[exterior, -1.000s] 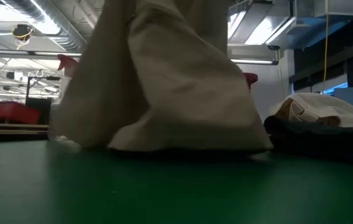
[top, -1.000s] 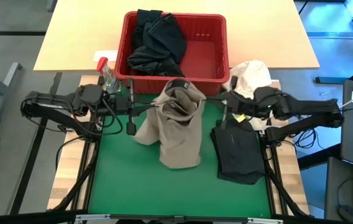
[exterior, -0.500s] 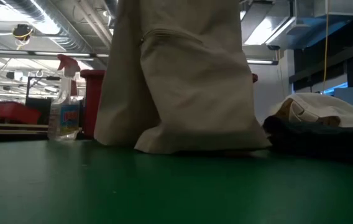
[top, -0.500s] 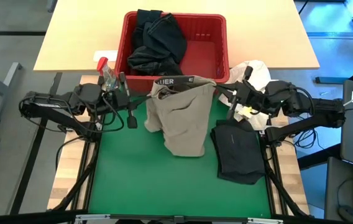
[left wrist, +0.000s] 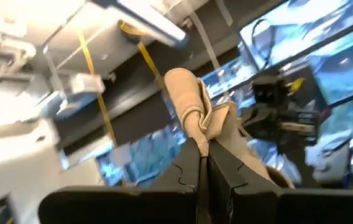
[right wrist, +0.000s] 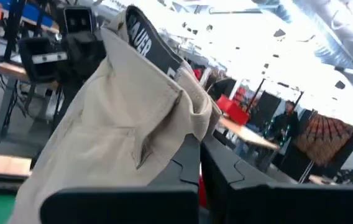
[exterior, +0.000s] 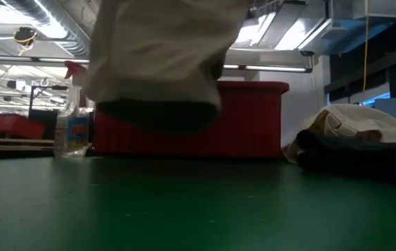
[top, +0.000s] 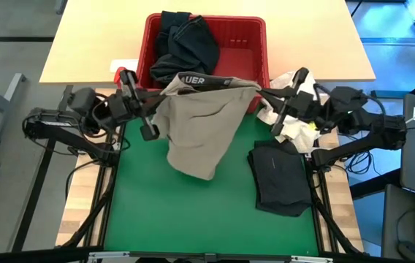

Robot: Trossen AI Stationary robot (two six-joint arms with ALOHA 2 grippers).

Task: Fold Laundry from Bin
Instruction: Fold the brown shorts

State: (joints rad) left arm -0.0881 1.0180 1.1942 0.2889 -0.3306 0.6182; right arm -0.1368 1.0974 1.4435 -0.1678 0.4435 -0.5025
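2 grippers (top: 151, 102) (top: 264, 95) clamp 1 khaki garment (top: 200, 124); 1 red bin (top: 259, 44).

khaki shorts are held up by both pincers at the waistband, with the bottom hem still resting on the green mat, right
Not quite. The khaki shorts are held at the waistband by the left pincer and the right pincer, but the hem is not on the green mat. The low view shows the bottom edge hanging clear above the mat, with the red bin visible beneath it.

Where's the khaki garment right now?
High view: the khaki garment hangs mid-table, stretched between left claw and right claw, just before the red bin.
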